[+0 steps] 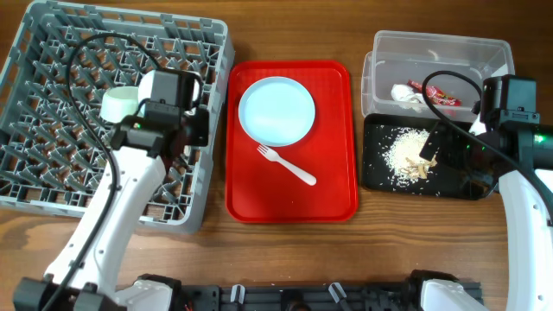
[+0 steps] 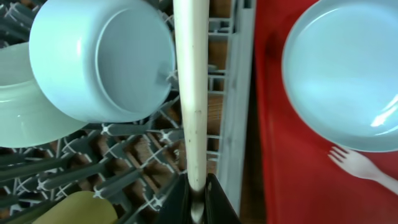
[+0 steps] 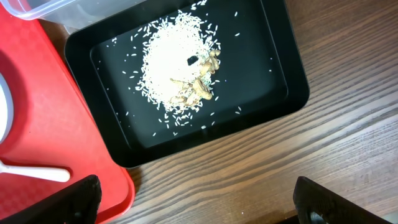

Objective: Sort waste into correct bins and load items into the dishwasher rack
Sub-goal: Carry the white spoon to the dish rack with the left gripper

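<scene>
Gripping one spoon [image 2: 191, 93], left fingers [image 2: 177, 208] tight; right fingers [image 3: 68, 202] spread, empty; one plate [image 1: 276, 109], one fork [image 1: 288, 164]

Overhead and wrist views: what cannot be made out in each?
- Overhead: the left gripper covers the white handle it grips.
- Left wrist: the handle's far end is cut by the top edge.
- Right wrist: only a corner of the clear tub shows.

Head of spoon [image 2: 190, 93] past top edge
</scene>
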`<control>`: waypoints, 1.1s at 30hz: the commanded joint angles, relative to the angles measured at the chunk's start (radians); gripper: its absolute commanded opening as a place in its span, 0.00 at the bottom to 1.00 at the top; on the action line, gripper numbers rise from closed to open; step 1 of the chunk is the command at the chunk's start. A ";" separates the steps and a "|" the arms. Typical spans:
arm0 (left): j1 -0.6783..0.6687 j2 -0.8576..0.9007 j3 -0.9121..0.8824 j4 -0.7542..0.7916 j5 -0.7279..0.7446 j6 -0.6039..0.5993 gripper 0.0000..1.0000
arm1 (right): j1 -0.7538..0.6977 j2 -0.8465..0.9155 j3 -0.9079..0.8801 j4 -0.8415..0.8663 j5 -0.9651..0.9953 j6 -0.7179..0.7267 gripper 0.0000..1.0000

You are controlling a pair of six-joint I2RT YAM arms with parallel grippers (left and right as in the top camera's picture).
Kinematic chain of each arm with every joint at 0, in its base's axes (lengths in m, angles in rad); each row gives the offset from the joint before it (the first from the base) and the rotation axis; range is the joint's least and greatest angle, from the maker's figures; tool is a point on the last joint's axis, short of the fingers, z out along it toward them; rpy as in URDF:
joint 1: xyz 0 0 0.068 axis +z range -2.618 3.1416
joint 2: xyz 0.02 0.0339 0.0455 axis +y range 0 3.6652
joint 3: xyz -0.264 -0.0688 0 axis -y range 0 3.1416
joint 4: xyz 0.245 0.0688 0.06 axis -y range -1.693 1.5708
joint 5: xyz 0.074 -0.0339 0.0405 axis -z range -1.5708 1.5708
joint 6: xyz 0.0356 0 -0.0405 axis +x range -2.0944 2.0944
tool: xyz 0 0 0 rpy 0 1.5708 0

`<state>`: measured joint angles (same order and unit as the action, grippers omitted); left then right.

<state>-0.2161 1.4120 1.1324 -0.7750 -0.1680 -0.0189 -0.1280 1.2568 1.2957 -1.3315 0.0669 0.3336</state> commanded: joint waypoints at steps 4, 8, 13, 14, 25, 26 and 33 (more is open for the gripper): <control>0.024 0.119 0.014 0.021 0.033 0.038 0.08 | -0.005 -0.004 -0.001 -0.001 -0.016 -0.019 1.00; 0.024 0.176 0.014 0.024 0.032 0.038 0.19 | -0.005 -0.004 -0.001 -0.001 -0.016 -0.019 1.00; 0.024 0.206 0.014 0.023 0.033 0.038 0.34 | -0.005 -0.004 -0.001 -0.001 -0.016 -0.019 1.00; 0.024 0.206 0.014 0.023 0.033 0.037 0.34 | -0.005 -0.004 -0.001 -0.002 -0.016 -0.019 1.00; 0.024 0.204 0.014 -0.187 0.085 -0.152 0.04 | -0.005 -0.004 -0.001 0.000 -0.016 -0.019 1.00; 0.024 0.204 0.014 -0.206 0.114 -0.183 0.04 | -0.005 -0.004 -0.001 0.000 -0.016 -0.019 1.00; 0.024 0.204 0.014 -0.228 0.338 -0.203 0.06 | -0.005 -0.004 -0.001 -0.001 -0.016 -0.019 1.00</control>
<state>-0.1825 1.6115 1.1324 -0.9974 -0.0307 -0.1753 -0.1280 1.2568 1.2957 -1.3315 0.0669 0.3336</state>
